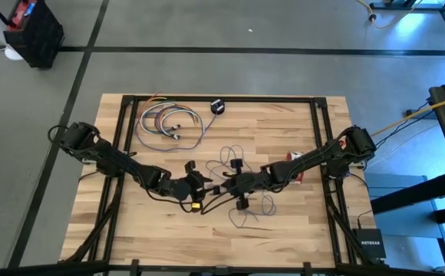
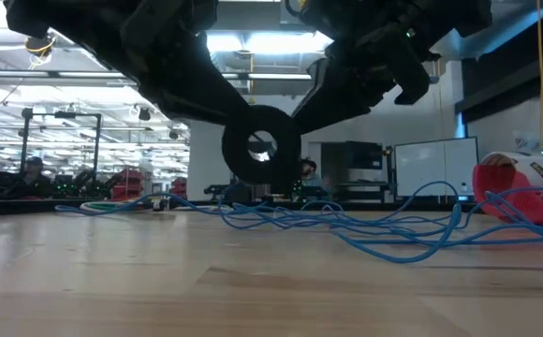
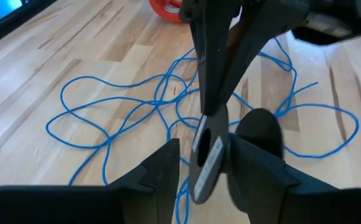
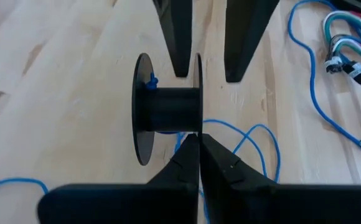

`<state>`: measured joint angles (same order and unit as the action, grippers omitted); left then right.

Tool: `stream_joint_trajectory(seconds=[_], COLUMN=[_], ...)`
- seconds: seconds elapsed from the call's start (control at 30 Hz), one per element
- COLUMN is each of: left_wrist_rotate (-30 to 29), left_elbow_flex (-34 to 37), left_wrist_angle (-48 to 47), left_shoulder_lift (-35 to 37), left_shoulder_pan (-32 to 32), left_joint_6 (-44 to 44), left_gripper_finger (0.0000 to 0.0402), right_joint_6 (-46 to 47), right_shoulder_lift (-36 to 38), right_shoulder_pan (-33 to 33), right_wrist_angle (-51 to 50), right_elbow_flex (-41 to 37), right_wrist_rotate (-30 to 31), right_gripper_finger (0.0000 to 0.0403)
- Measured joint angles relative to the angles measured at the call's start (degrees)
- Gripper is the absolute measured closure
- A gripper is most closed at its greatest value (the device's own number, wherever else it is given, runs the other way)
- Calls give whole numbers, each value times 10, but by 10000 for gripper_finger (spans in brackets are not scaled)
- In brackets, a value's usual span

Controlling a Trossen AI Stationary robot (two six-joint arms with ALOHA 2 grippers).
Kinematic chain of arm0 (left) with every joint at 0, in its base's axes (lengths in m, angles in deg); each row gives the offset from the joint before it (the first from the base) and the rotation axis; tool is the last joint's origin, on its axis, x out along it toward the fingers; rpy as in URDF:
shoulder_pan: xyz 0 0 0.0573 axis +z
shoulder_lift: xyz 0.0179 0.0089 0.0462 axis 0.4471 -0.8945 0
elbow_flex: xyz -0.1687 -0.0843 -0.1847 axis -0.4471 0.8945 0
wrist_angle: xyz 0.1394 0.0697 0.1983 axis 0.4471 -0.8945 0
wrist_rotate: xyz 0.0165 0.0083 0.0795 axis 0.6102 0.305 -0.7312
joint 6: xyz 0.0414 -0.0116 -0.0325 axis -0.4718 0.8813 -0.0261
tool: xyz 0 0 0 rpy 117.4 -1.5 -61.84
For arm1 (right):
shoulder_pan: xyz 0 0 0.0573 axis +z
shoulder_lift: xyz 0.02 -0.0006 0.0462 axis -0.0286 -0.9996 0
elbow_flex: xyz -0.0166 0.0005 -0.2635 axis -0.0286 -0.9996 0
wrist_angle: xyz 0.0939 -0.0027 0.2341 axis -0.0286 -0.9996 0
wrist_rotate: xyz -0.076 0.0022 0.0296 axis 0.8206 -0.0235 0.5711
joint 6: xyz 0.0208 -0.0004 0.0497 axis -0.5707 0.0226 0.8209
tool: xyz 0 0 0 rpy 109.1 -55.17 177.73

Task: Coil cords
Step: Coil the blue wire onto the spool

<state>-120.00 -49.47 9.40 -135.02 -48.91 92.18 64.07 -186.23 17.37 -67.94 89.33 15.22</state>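
Bench: pale wooden bench (image 1: 130, 230) in a concrete-floored workshop.
Spool: small black spool (image 4: 168, 111) held clear of the boards mid-bench.
Right pincer: right pincer (image 4: 198, 140) pressed together on one spool flange.
Left pincer: left pincer (image 3: 202, 163) spread, fingers straddling the same flange.
Cord: thin blue cord (image 3: 106, 118) loose around the spool.
Far side: multicoloured cable bundle (image 1: 169, 123); red-and-white bundle (image 1: 295, 157) under the right arm.
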Motion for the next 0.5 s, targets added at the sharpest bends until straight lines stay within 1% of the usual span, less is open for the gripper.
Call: stream_joint_trajectory(seconds=[0.13, 0.37, 0.43, 0.5], left_wrist_rotate=[1, 3, 3, 3], left_elbow_flex=[0, 0, 0, 0], left_wrist_angle=[-1, -3, -2, 1], left_shoulder_lift=[0, 0, 0, 0], left_shoulder_pan=[0, 0, 0, 0], left_joint_6=[-4, -19, -22, -29], left_gripper_finger=[299, 386, 396, 394], right_joint_6=[0, 1, 6, 24], right_shoulder_lift=[0, 0, 0, 0], right_shoulder_pan=[0, 0, 0, 0], right_wrist_angle=[8, 9, 9, 5], right_elbow_flex=[0, 0, 0, 0], right_wrist_rotate=[-10, -9, -9, -10], right_gripper_finger=[396, 392, 387, 380])
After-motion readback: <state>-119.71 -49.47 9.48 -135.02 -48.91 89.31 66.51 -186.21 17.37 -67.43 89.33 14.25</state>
